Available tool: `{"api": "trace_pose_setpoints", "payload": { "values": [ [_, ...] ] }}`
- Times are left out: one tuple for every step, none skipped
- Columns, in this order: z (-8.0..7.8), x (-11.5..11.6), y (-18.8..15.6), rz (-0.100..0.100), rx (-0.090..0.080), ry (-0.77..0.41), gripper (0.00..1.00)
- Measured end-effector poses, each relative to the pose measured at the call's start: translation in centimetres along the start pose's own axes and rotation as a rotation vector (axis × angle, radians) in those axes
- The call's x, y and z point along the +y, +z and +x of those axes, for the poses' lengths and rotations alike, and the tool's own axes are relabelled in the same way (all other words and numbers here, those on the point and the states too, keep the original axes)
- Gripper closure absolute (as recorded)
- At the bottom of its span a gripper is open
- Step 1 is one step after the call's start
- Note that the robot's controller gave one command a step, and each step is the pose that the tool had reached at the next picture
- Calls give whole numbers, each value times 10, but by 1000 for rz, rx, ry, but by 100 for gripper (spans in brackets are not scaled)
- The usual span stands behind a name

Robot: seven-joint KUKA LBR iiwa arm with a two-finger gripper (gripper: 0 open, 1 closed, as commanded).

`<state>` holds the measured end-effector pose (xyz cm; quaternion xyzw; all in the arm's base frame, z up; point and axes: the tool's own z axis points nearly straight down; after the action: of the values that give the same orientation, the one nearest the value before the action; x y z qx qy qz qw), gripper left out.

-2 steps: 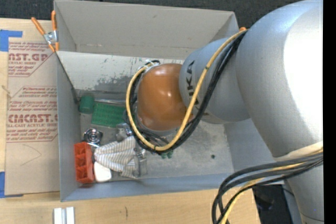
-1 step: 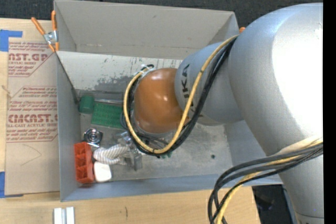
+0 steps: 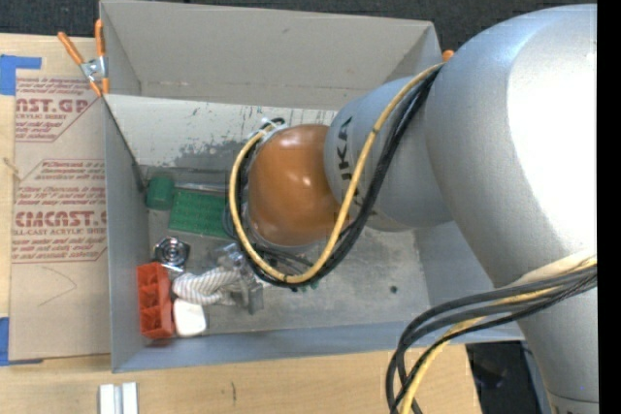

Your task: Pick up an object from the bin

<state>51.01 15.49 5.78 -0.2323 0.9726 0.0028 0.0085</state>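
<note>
My gripper (image 3: 246,284) reaches down at the bin's lower left, mostly hidden under the arm's orange cover. It sits right at the end of a white knotted rope (image 3: 202,285), which lies across the floor toward the left. Whether the rope is in its grasp I cannot tell. A red ridged block (image 3: 152,300) lies left of the rope by the bin's left wall, with a small white piece (image 3: 190,320) next to it. A shiny metal knob (image 3: 171,252) rests just above the block.
A green flat thing (image 3: 199,210) with a round dark green end (image 3: 158,191) lies against the left wall, above the knob. The arm and its cables cover the middle and right of the bin.
</note>
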Motion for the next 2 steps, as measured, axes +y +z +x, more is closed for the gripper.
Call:
{"api": "trace_pose_setpoints", "payload": {
  "values": [
    [0, 0, -6, 0, 0, -9, 100],
    [-1, 0, -13, 0, -1, 2, 100]
  ]
}}
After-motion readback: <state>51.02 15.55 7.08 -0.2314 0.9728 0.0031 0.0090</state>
